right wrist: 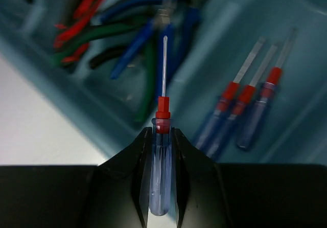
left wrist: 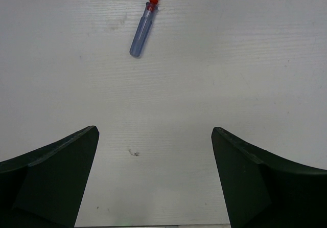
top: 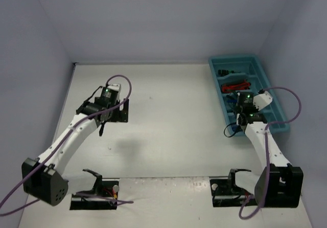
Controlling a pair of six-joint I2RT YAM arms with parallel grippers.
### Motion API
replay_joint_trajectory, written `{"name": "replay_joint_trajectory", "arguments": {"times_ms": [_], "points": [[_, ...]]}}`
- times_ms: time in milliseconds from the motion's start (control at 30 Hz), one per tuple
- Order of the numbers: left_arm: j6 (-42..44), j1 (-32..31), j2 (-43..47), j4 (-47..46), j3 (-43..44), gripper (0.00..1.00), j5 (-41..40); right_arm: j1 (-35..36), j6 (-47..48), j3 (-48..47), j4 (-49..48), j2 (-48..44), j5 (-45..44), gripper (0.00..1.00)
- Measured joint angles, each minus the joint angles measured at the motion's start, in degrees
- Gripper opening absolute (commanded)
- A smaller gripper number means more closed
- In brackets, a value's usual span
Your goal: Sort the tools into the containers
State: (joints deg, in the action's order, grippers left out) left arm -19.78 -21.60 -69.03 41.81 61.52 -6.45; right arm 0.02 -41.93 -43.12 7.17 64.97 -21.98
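My right gripper (right wrist: 162,131) is shut on a blue-handled screwdriver (right wrist: 161,177) with a red collar, its thin shaft pointing ahead over the teal tray (right wrist: 66,85). Blue, green, red and black-handled pliers (right wrist: 138,39) lie in the compartment ahead on the left. Three blue screwdrivers (right wrist: 240,105) lie in the compartment on the right. In the top view the right gripper (top: 232,128) is at the tray's (top: 232,59) near left edge. My left gripper (left wrist: 153,131) is open and empty above the table. One blue screwdriver (left wrist: 143,31) lies on the table ahead of it.
The tray stands at the back right by the right wall. The left gripper (top: 110,116) hovers over the left middle of the white table (top: 168,126). Purple cables loop off both wrists. Two black mounts stand at the near edge.
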Motion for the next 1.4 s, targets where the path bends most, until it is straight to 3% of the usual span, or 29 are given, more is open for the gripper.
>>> {"name": "replay_joint_trajectory", "arguments": {"times_ms": [67,200,300,433,633,933,1000,1100,1300,1400], "points": [[0.28,0.28,-2.02,-1.24,0.01,0.90,0.05,-4.72,-0.35,1.89,0.55,-0.15,2.31,0.18],[1.45,1.33,-6.40,-3.64,0.22,0.90,0.28,-10.93,-0.46,3.33,1.02,0.30,6.07,0.52],[2.49,3.04,-10.12,-5.83,0.29,0.90,0.55,-13.11,-0.48,3.30,0.80,1.19,7.85,0.64],[4.03,5.61,-15.71,-8.03,1.19,0.89,1.59,-13.45,0.21,2.14,1.19,1.57,9.99,0.65],[6.60,8.34,-25.04,-10.96,5.51,0.72,4.27,-11.75,3.39,-2.77,0.70,1.57,11.89,0.64],[10.11,9.35,-40.85,-13.30,15.35,0.57,10.10,-9.67,6.10,-3.80,0.01,1.55,14.79,0.64],[10.27,9.35,-41.81,-13.27,15.53,0.50,10.91,-9.56,6.25,-3.78,0.01,1.52,15.22,0.63],[10.37,9.35,-42.12,-13.32,15.77,0.29,11.51,-9.01,6.56,-3.78,0.00,1.49,15.56,0.63],[9.53,9.11,-42.03,-13.40,15.71,0.01,13.35,-6.47,7.60,-3.88,-0.02,1.48,16.32,0.62],[8.76,8.61,-41.29,-13.30,15.45,0.00,14.39,-3.52,8.74,-5.08,0.47,2.01,17.03,0.62]]}}
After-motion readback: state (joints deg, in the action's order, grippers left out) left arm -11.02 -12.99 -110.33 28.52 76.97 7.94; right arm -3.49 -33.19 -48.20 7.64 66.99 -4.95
